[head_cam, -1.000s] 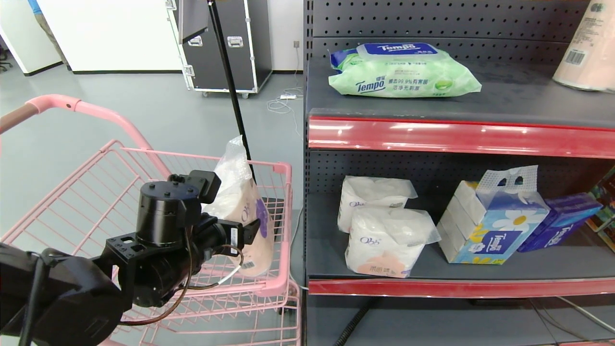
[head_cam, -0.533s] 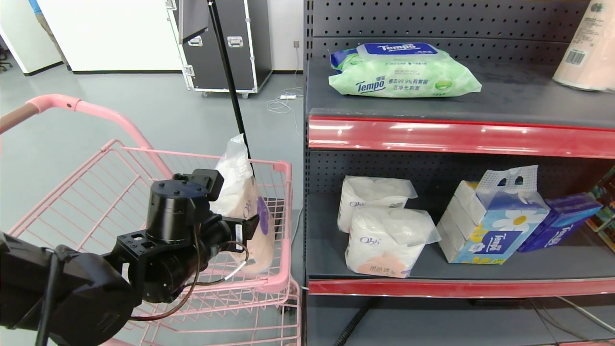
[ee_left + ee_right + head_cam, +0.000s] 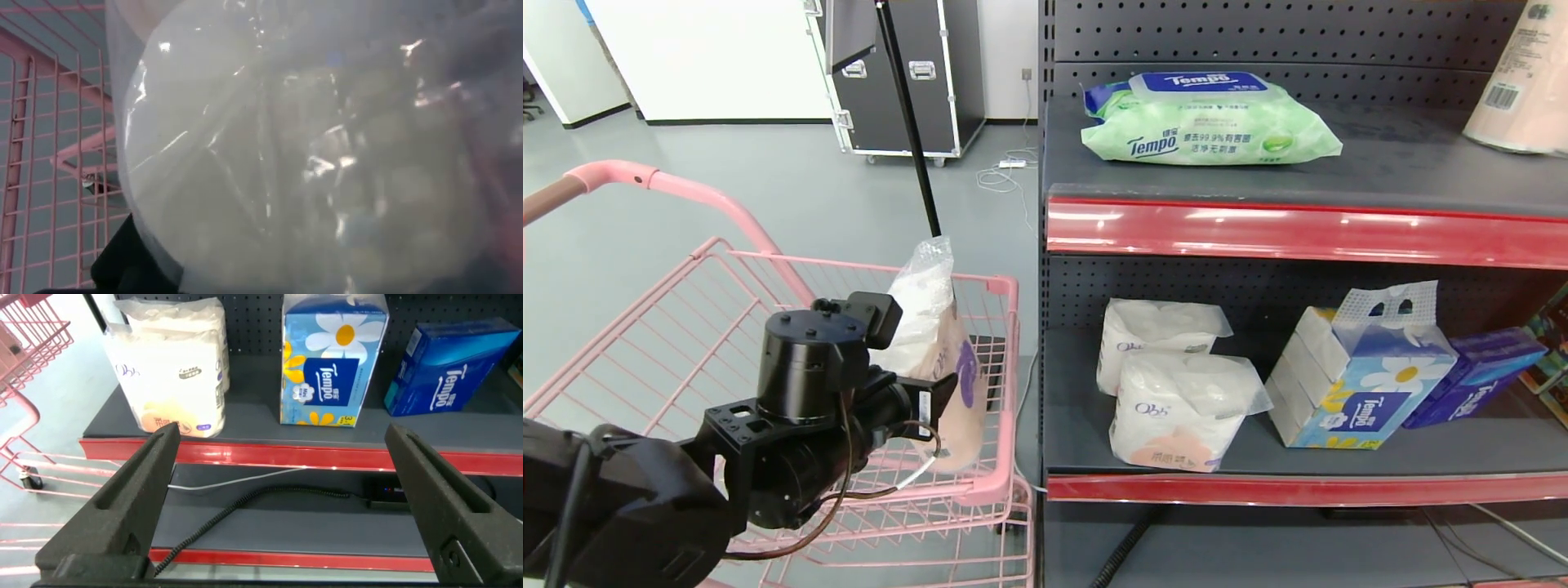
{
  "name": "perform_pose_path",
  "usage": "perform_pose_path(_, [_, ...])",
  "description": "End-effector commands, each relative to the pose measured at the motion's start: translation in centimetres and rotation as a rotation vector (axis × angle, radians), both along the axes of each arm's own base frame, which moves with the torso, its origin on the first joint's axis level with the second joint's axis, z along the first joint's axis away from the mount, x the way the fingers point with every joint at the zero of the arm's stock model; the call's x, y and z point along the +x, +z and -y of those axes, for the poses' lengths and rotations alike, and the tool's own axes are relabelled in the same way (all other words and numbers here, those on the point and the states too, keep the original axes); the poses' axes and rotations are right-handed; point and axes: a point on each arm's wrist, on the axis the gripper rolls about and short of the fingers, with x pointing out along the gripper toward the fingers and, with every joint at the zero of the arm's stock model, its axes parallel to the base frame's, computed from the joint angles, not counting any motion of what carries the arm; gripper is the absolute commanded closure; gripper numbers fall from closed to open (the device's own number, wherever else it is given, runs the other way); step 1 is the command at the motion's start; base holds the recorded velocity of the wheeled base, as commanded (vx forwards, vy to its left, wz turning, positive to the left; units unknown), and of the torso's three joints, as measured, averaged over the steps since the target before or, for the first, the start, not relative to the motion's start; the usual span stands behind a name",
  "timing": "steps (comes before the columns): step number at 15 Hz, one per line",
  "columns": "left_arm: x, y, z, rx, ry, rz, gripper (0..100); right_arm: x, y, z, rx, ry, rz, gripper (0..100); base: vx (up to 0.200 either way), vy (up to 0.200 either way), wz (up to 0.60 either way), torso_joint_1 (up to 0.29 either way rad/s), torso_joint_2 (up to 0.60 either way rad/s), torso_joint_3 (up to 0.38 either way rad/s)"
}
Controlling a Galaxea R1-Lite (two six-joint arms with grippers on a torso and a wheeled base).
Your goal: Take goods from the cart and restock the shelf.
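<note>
Step in hand: lift-out from cart.

- Left end effector [image 3: 937, 385] is inside the pink cart [image 3: 1001, 285], at its front right corner, closed on a pack of paper rolls [image 3: 929, 314]. The grip sits midway up the pack's side. The pack stands roughly upright with its loose top wrap poking above the cart rim. In the left wrist view the clear wrap lies right against the lens, so the hold looks deep.
- Right end effector [image 3: 286, 502] has its jaws wide and holds nothing. It faces the front edge of the lower shelf [image 3: 1462, 445].
- Lower shelf stock: two like packs [image 3: 1176, 416] at the left end, one behind the other, a tissue pack [image 3: 1364, 367] just beside them, then a blue box [image 3: 1478, 376]. The upper shelf [image 3: 1405, 175] carries wet wipes [image 3: 1209, 118], with bare board to their right.

Judgement on technique:
- The wrap is soft and slick and the rolls give under pressure, so keep the grip firm and avoid sudden wrist turns.
- Raise the pack straight up until its base clears the rim, and only then swing it right toward the shelf. A sideways move too soon would catch the wire wall.
- The grip is only midway up the pack, so keep it upright in transit.
- The gap beside the like packs looks tight. Enter low, under the red edge strip of the upper shelf, without nudging the front pack.
</note>
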Motion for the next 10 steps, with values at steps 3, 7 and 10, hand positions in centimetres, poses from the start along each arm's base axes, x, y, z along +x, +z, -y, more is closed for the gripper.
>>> perform_pose_path(3, [-1.2,3.4,-1.0,-0.039,-0.049,0.118,100,0.0,0.0,0.0,0.000,0.001,-0.002,0,0.000,0.000,0.00,0.000,0.00,0.000])
perform_pose_path(7, [-1.6,4.2,-1.8,-0.032,-0.059,0.148,100,0.0,0.0,0.0,-0.002,0.001,-0.002,0,0.000,0.000,0.00,0.000,0.00,0.000])
perform_pose_path(10, [-2.2,2.2,-2.5,0.002,-0.059,0.078,100,0.0,0.0,0.0,-0.005,0.001,-0.001,0,0.000,0.000,0.00,0.000,0.00,0.000])
